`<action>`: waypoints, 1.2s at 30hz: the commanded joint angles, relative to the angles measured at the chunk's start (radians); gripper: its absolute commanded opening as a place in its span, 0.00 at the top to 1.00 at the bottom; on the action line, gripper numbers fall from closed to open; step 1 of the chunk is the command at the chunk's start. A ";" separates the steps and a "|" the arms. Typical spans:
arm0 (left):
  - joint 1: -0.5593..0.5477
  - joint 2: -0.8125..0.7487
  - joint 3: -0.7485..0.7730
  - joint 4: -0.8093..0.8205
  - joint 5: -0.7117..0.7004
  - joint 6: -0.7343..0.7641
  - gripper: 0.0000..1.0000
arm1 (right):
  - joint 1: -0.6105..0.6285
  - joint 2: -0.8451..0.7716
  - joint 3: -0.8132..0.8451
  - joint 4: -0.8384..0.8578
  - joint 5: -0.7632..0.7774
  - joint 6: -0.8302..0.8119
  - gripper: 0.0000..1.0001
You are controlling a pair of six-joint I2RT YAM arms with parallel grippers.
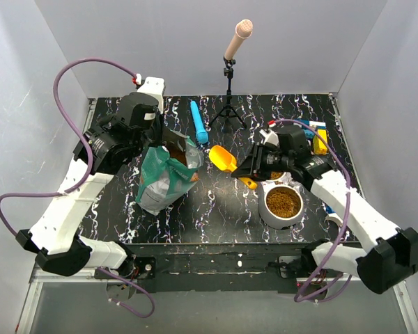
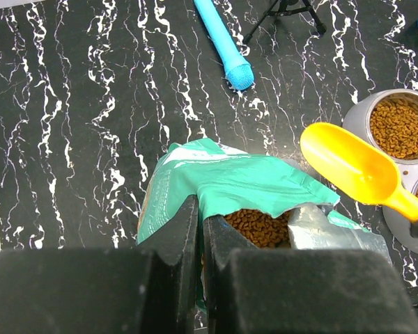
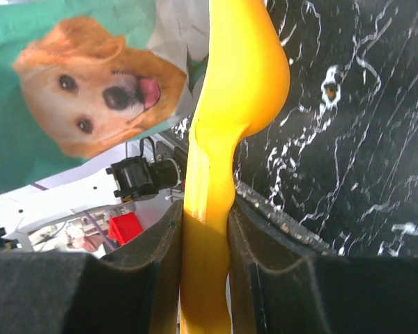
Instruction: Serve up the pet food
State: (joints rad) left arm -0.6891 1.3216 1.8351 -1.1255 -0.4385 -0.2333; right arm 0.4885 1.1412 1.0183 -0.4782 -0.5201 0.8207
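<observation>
A green pet food bag with a dog's face on it stands open at the left, brown kibble showing in its mouth. My left gripper is shut on the bag's rim. My right gripper is shut on the handle of a yellow scoop. The scoop's head hangs just right of the bag's mouth and looks empty. A steel bowl of kibble sits in front of the right gripper. A second kibble-filled bowl shows beside it.
A blue cylinder lies behind the bag. A small black tripod with a pink rod stands at the back middle. Blue and yellow items lie at the back right. A white roll sits by the right edge.
</observation>
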 commanded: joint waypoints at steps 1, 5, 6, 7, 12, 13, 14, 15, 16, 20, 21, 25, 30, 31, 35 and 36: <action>-0.001 -0.064 0.119 0.205 -0.078 -0.015 1.00 | 0.009 0.086 0.003 0.246 -0.032 -0.120 0.99; -0.001 -0.079 0.113 0.175 -0.071 -0.053 1.00 | 0.009 0.234 0.176 0.049 0.199 -0.179 0.99; -0.001 -0.081 0.110 0.174 -0.069 -0.060 1.00 | 0.009 0.264 0.222 -0.009 0.283 -0.177 0.99; -0.001 -0.087 0.101 0.170 -0.066 -0.070 1.00 | 0.009 0.297 0.261 -0.067 0.390 -0.161 0.99; 0.000 -0.105 0.093 0.156 -0.060 -0.110 1.00 | 0.016 0.443 0.477 -0.298 0.759 -0.034 0.99; -0.001 -0.110 0.089 0.155 -0.060 -0.116 1.00 | 0.018 0.472 0.514 -0.316 0.803 -0.003 0.99; -0.001 -0.116 0.082 0.153 -0.060 -0.121 1.00 | 0.018 0.515 0.567 -0.380 0.836 0.032 0.99; -0.001 -0.122 0.075 0.155 -0.057 -0.124 1.00 | 0.018 0.566 0.624 -0.463 0.894 0.064 0.99; 0.000 -0.127 0.066 0.161 -0.052 -0.124 1.00 | 0.018 0.613 0.693 -0.537 0.938 0.110 0.99; -0.001 -0.136 0.047 0.170 -0.034 -0.135 1.00 | 0.022 0.790 0.893 -0.687 1.009 0.166 0.99; 0.000 -0.133 0.043 0.173 -0.028 -0.136 1.00 | 0.028 0.827 0.931 -0.697 1.028 0.166 0.99; 0.000 -0.114 0.072 0.173 -0.005 -0.135 1.00 | 0.035 0.946 1.043 -0.726 1.069 0.163 0.99; 0.000 -0.101 0.107 0.165 0.047 -0.100 1.00 | 0.035 1.072 1.174 -0.734 1.104 0.114 0.99; -0.001 -0.101 0.110 0.159 0.040 -0.103 1.00 | 0.032 1.088 1.186 -0.731 1.112 0.103 0.99; 0.000 -0.104 0.092 0.155 0.032 -0.110 1.00 | 0.032 1.118 1.174 -0.657 1.120 0.008 0.99; -0.001 -0.102 0.102 0.147 0.040 -0.112 1.00 | 0.032 1.129 1.172 -0.666 1.131 0.009 0.99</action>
State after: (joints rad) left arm -0.6891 1.2942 1.8412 -1.1687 -0.3809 -0.3397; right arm 0.5201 2.2528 2.1513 -1.1564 0.5285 0.8883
